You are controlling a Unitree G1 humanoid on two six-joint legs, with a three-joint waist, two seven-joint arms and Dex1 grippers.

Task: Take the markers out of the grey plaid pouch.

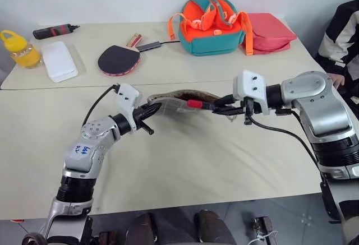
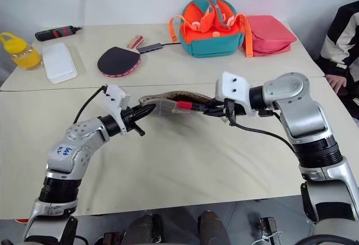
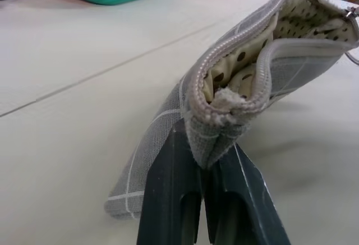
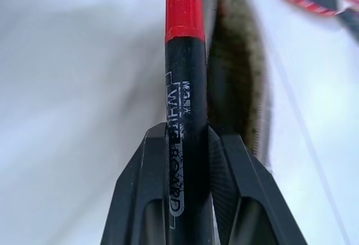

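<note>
1. Right now the left gripper [image 1: 150, 110] has its two black fingers pressed together on one end of the flat grey plaid fabric pouch [image 1: 179, 98], which hangs above the beige table [image 1: 185, 161] between both arms.
2. Its zipper stands open, showing a cream, dark-dotted lining [image 3: 291, 29].
3. The right gripper [image 1: 221, 107] pinches the slim dark-bodied, red-capped marker [image 4: 182, 82] by its barrel, cap [image 1: 194, 103] at the pouch's mouth.

We get bright, even light from above; soft shadows fall on the desk [image 1: 185, 161] under both arms. No glare. Head views are sharp. In the right wrist view, everything behind the red-capped marker [image 4: 182, 82] is blurred; the left wrist view's far background is soft.
</note>
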